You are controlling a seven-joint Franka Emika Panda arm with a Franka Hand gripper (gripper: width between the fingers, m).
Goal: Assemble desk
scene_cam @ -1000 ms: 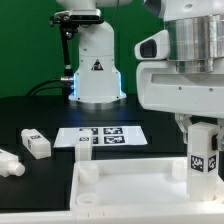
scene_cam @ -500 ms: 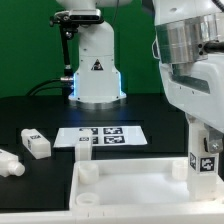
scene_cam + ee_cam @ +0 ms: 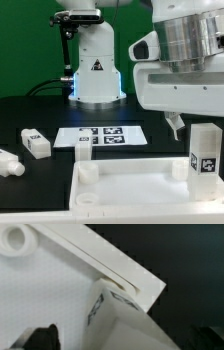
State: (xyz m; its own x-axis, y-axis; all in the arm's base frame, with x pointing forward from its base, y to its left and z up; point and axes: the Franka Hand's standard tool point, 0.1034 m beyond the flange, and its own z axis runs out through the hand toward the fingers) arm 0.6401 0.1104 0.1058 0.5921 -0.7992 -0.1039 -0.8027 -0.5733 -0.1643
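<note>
The white desk tabletop [image 3: 80, 186] lies rim-up at the front of the black table. A white leg with a square tag [image 3: 205, 152] stands upright in the tabletop's corner socket at the exterior view's right. My gripper [image 3: 197, 120] hangs just above that leg, and one fingertip [image 3: 178, 126] shows beside the leg's top, apart from it. In the wrist view the leg [image 3: 125, 322] rises between my two dark fingertips [image 3: 40, 338], which stand wide of it, over the tabletop corner [image 3: 130, 277]. My gripper [image 3: 122, 341] is open and holds nothing.
Two loose white legs lie on the exterior view's left, one tagged [image 3: 35, 143] and one at the edge [image 3: 8, 163]. The marker board [image 3: 100, 135] lies behind the tabletop. The white robot base [image 3: 97, 70] stands at the back.
My gripper has let go of the leg. The leg stays upright in the corner socket.
</note>
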